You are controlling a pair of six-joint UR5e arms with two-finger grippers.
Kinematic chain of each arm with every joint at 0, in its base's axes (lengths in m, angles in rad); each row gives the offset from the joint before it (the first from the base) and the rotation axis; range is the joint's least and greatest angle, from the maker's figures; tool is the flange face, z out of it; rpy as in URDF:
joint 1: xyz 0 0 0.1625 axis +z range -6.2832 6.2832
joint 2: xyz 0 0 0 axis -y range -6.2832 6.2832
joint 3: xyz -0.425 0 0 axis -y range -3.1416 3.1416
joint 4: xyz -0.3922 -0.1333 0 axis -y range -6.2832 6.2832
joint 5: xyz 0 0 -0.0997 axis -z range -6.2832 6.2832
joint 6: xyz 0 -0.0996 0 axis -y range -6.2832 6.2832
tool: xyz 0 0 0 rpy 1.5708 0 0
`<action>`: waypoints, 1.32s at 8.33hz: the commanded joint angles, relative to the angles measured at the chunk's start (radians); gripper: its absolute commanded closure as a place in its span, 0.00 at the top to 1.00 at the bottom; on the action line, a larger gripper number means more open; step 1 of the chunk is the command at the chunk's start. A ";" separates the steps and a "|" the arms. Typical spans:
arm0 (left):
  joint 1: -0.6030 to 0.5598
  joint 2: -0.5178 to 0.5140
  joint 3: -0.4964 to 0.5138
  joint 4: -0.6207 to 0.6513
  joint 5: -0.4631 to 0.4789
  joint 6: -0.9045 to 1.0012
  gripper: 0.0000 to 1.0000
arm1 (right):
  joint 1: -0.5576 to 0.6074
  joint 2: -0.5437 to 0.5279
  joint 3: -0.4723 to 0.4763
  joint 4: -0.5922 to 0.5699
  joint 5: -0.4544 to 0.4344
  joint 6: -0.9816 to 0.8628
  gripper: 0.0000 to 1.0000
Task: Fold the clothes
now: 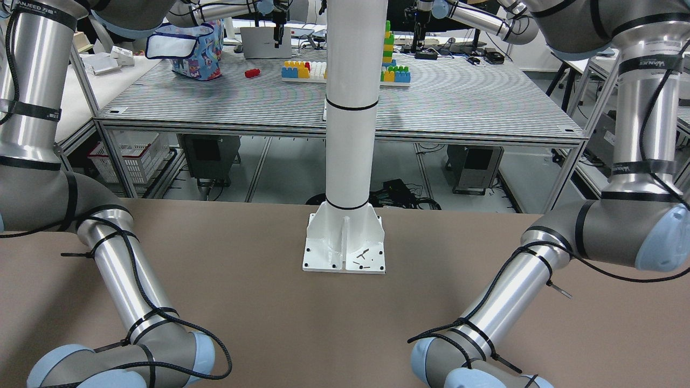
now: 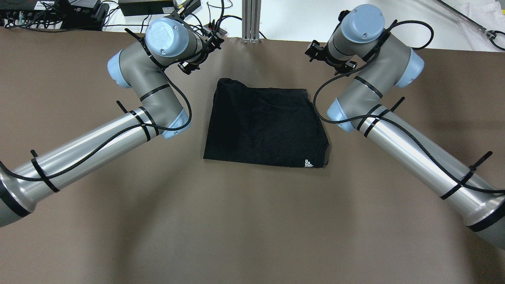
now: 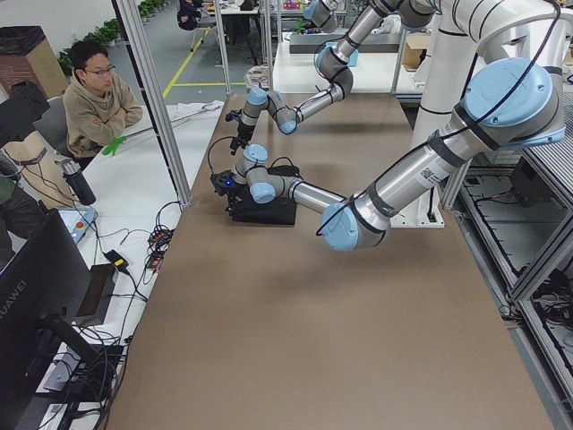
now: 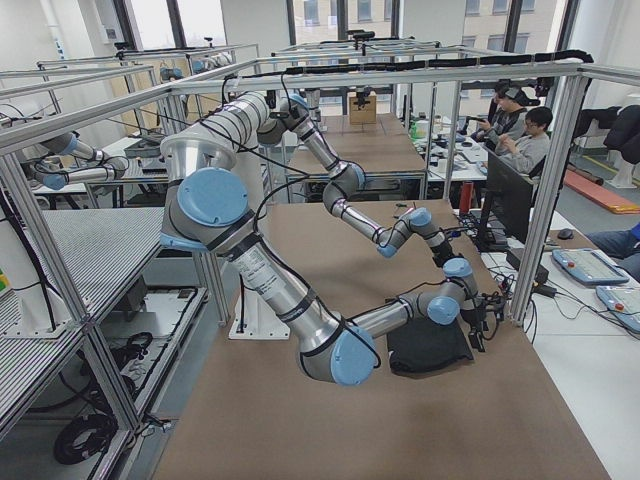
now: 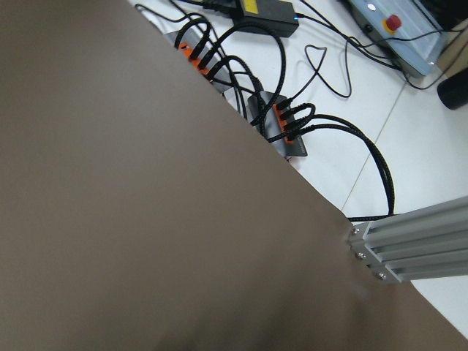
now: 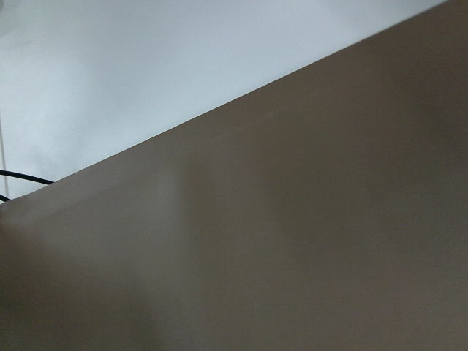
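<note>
Brown bench [image 2: 252, 221], lab clutter behind. Black clothes [image 2: 264, 126] lie flat upper-centre in the overhead view, already a compact rectangle with a white logo [image 2: 309, 163] at the lower-right corner. The left arm [image 2: 158, 67] and right arm [image 2: 367, 51] flank its top corners without touching it. Looks between folds or near done; another fold needs both top corners pinched. Both jaws open. Wrist cams show bare bench and what lies past its edge. Front view cuts the garment off.
</note>
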 commanded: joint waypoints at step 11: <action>-0.658 1.078 -0.742 -0.068 -0.255 1.846 1.00 | 0.476 -0.804 0.347 0.346 0.012 -1.406 0.95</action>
